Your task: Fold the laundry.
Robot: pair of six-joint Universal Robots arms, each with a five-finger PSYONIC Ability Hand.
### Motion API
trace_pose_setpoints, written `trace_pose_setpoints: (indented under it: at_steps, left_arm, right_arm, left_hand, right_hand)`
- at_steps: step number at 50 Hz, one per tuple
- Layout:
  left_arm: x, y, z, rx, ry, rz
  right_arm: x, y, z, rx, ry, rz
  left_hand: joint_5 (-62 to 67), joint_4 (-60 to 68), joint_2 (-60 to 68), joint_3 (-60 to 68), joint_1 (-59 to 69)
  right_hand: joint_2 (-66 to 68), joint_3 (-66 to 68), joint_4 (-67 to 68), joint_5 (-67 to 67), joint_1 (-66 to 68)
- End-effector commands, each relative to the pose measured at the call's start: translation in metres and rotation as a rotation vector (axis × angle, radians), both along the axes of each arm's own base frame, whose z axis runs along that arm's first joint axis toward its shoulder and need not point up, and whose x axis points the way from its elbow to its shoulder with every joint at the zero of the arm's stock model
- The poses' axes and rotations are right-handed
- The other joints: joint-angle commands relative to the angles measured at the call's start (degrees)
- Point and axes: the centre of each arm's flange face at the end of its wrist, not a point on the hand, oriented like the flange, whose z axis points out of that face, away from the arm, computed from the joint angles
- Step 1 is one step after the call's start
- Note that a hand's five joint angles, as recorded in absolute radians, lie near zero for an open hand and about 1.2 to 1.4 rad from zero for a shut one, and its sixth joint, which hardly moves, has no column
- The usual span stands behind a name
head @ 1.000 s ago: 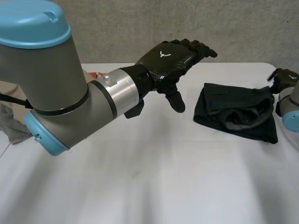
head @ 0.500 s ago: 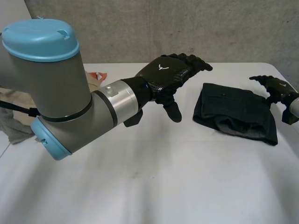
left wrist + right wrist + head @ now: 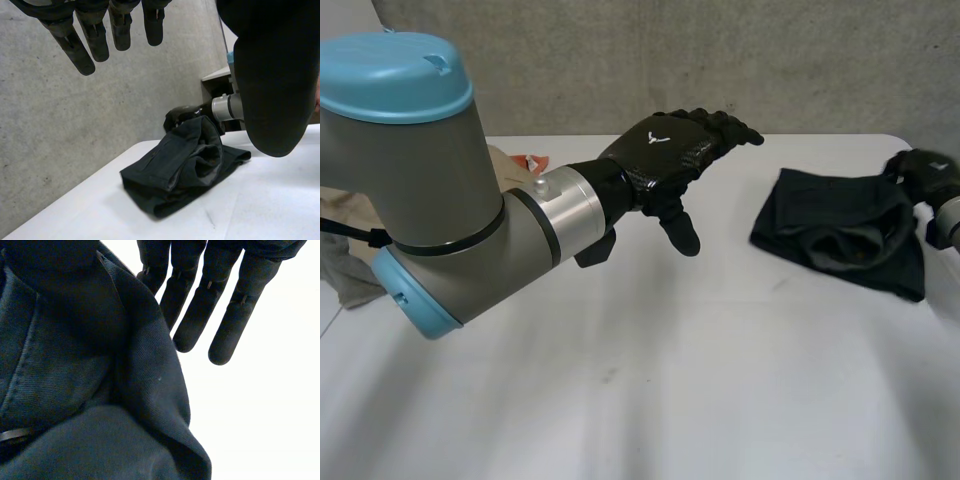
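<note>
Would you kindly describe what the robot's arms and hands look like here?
The left arm is a thick grey tube with a light-blue cap, a black band and a silver wrist ring. Its left hand is black with a woven sheen, a small white V-shaped mark and rounded fingers. The right hand is black too, on a silver wrist.

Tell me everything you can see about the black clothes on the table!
The garment looks black, made of sturdy woven cloth with stitched seams. It lies loosely bunched, not neatly folded, on the white table, toward the robot's right side. A greyer inner layer shows in its open middle. Its edge by the right hand rises up to that hand, which touches it there. The left hand is well apart from it.
</note>
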Motion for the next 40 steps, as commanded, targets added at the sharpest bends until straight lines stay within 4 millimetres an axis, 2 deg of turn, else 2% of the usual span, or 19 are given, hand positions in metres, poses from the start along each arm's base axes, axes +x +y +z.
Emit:
trace_pose_setpoints:
  at_steps: [1,6,11,14,23,30,31,32,33,34,40]
  left_arm:
    - [0.001,-0.002,0.005,-0.013,0.011,0.006]
    - [0.000,0.000,0.004,-0.009,0.007,0.001]
    - [0.000,0.000,0.003,-0.003,0.004,0.002]
    - [0.001,0.000,0.003,-0.003,0.004,0.004]
    - [0.000,0.001,0.004,-0.005,0.006,-0.001]
    - [-0.001,0.002,0.004,-0.007,0.006,-0.002]
    - [0.000,0.002,0.004,-0.007,0.006,-0.002]
    - [0.000,0.002,0.004,-0.004,0.006,-0.002]
    - [0.000,0.002,0.004,-0.003,0.005,-0.001]
    - [0.001,0.002,0.004,-0.002,0.004,0.001]
    - [0.003,0.003,0.005,0.002,0.005,0.003]
  right_arm:
    - [-0.044,-0.014,0.017,-0.111,-0.075,-0.336]
    - [-0.072,-0.014,0.020,-0.145,-0.077,-0.520]
    - [-0.110,-0.012,0.026,-0.189,-0.090,-0.709]
    - [-0.120,-0.009,0.025,-0.190,-0.091,-0.771]
    - [-0.130,0.001,0.023,-0.133,-0.083,-0.862]
    - [-0.121,0.007,0.019,-0.067,-0.074,-0.800]
    - [-0.120,0.007,0.018,-0.057,-0.072,-0.790]
    - [-0.119,0.008,0.019,-0.051,-0.071,-0.778]
    - [-0.116,0.009,0.018,-0.033,-0.071,-0.756]
    - [-0.115,0.010,0.019,-0.026,-0.070,-0.745]
    - [-0.114,0.013,0.020,-0.004,-0.066,-0.706]
  left_hand:
    - [-2.86,-0.63,-0.38,-0.40,-0.23]
    - [-2.86,-0.63,-0.38,-0.40,-0.23]
    - [-2.86,-0.63,-0.38,-0.40,-0.23]
    - [-2.86,-0.63,-0.38,-0.40,-0.23]
    - [-2.86,-0.63,-0.38,-0.40,-0.23]
    - [-2.86,-0.63,-0.38,-0.40,-0.23]
    - [-2.86,-0.63,-0.38,-0.40,-0.23]
    - [-2.86,-0.63,-0.38,-0.40,-0.23]
    - [-2.86,-0.63,-0.38,-0.40,-0.23]
    - [-2.86,-0.63,-0.38,-0.40,-0.23]
    - [-2.86,-0.63,-0.38,-0.40,-0.23]
  right_hand:
    - [13.35,12.13,11.58,14.44,16.68]
    - [13.35,12.13,11.58,14.44,16.68]
    - [13.35,12.13,11.58,14.44,16.68]
    - [13.35,12.13,11.58,14.44,16.68]
    - [13.35,12.13,11.58,14.44,16.68]
    - [13.35,12.13,11.58,14.44,16.68]
    - [8.33,7.11,6.56,9.43,11.66]
    - [-8.54,-9.76,-10.31,-7.44,-5.21]
    - [-44.85,-46.07,-46.62,-43.75,-41.52]
    - [-56.65,-57.87,-58.42,-55.56,-53.32]
    - [-56.65,-57.87,-58.42,-55.56,-53.32]
